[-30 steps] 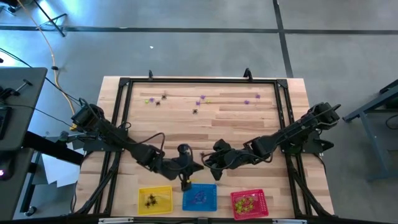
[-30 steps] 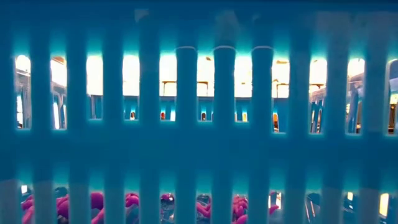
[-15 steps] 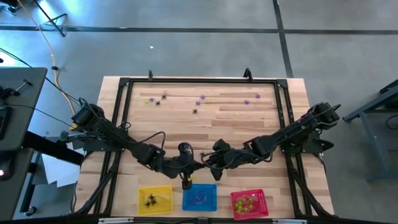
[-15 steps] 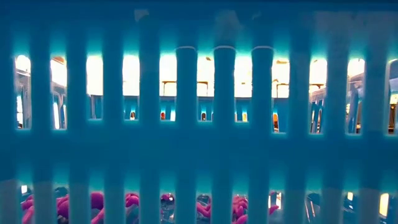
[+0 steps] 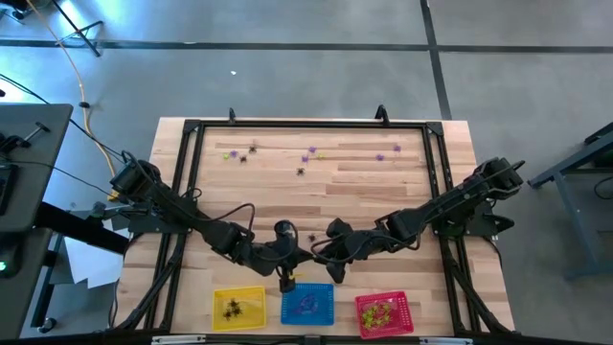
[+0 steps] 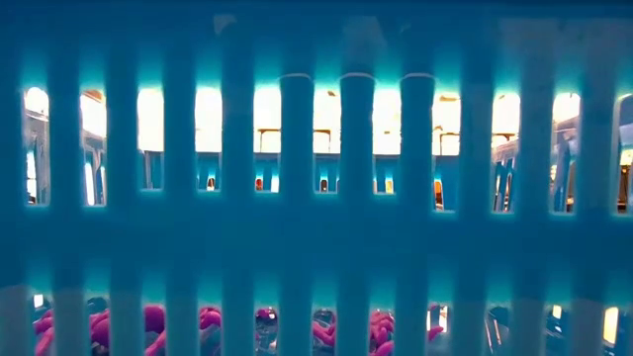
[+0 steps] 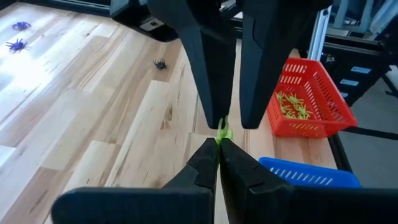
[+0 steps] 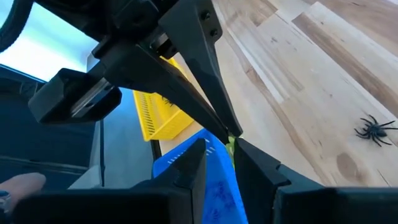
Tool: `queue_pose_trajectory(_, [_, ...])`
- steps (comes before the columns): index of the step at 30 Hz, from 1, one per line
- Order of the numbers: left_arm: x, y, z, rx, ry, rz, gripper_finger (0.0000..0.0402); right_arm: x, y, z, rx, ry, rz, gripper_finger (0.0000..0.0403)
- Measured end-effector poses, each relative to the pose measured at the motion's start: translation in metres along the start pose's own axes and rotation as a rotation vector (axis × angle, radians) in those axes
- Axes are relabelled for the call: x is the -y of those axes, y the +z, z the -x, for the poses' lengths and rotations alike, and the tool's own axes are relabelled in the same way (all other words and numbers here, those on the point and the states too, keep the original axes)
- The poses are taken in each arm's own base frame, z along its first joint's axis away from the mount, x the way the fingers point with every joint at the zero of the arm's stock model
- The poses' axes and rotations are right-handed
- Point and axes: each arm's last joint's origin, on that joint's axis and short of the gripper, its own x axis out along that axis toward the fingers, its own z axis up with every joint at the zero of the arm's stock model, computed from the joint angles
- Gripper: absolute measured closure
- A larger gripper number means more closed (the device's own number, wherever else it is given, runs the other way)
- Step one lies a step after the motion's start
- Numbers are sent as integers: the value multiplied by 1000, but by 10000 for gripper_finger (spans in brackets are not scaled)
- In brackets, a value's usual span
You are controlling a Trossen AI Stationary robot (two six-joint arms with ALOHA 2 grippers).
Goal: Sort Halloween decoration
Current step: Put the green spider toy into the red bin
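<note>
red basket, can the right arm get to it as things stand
Probably yes. The red basket sits on the right arm's own side, bare wood between it and the right tool. The left tool, shut on a green trinket, meets it from the other side, out of the path.

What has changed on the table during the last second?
Almost nothing. The right gripper crept slightly toward the left gripper; both meet at one yellow-green spider. The left gripper stays shut on it. The baskets and the loose spiders did not move.
</note>
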Motion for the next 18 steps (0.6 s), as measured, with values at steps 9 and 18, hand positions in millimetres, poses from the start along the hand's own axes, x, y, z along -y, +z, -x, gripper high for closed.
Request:
queue_pose_trajectory(9, [4,13,1,36,-10,-40,402,0,0,0,-2,2,0,324])
queue_pose_trajectory(18, [6,18,2,51,-11,-56,402,0,0,0,-8,3,1,325])
